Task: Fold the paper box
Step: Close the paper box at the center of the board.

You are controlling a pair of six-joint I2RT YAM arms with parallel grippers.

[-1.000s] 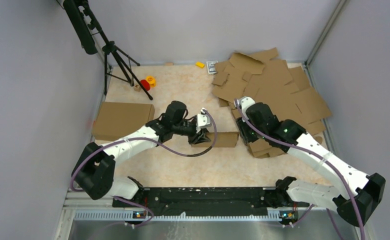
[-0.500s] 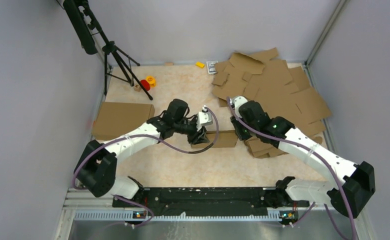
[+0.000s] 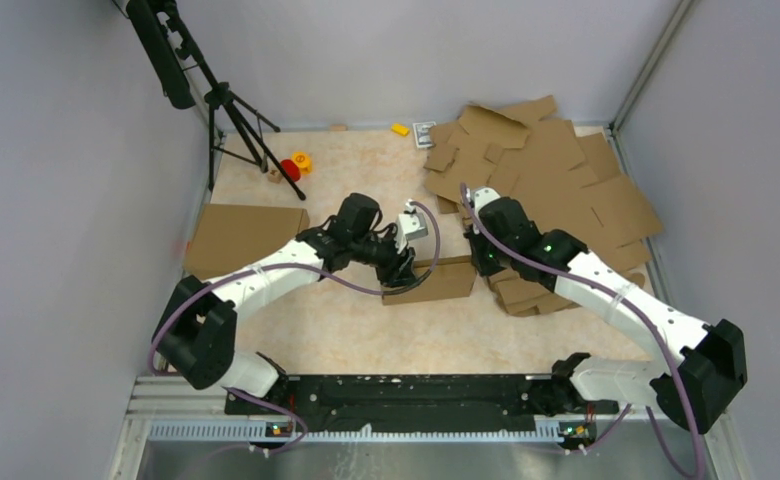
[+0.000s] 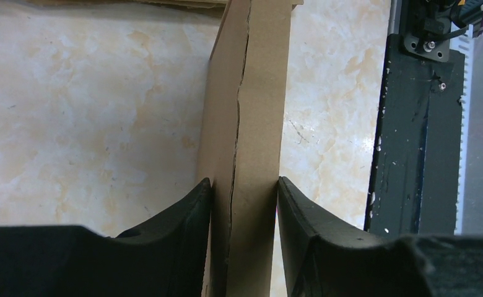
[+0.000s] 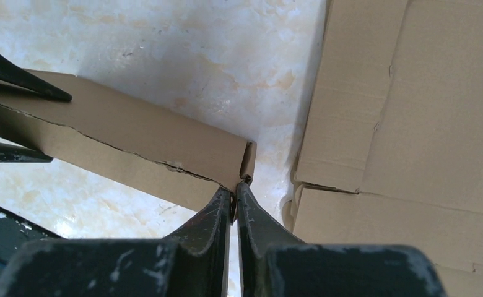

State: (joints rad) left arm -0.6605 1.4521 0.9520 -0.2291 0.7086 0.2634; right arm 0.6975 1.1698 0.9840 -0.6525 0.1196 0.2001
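The paper box [image 3: 434, 279] is a narrow folded brown cardboard piece lying across the table's middle. My left gripper [image 3: 403, 275] is shut on its left end; in the left wrist view the cardboard [image 4: 251, 124] sits squeezed between both fingers [image 4: 244, 192]. My right gripper [image 3: 478, 268] is shut on the box's right end corner; in the right wrist view the fingertips [image 5: 234, 193] pinch a thin edge of the cardboard [image 5: 134, 142].
A heap of flat cardboard blanks [image 3: 546, 180] [image 5: 412, 111] fills the back right and shows beside the right gripper. A flat closed box [image 3: 244, 240] lies at left. A tripod [image 3: 231, 110] and small red and yellow items [image 3: 294, 165] stand at back left.
The left gripper has turned slightly in place with the box's left end. The right arm has swung left, and the box now lies a little tilted.
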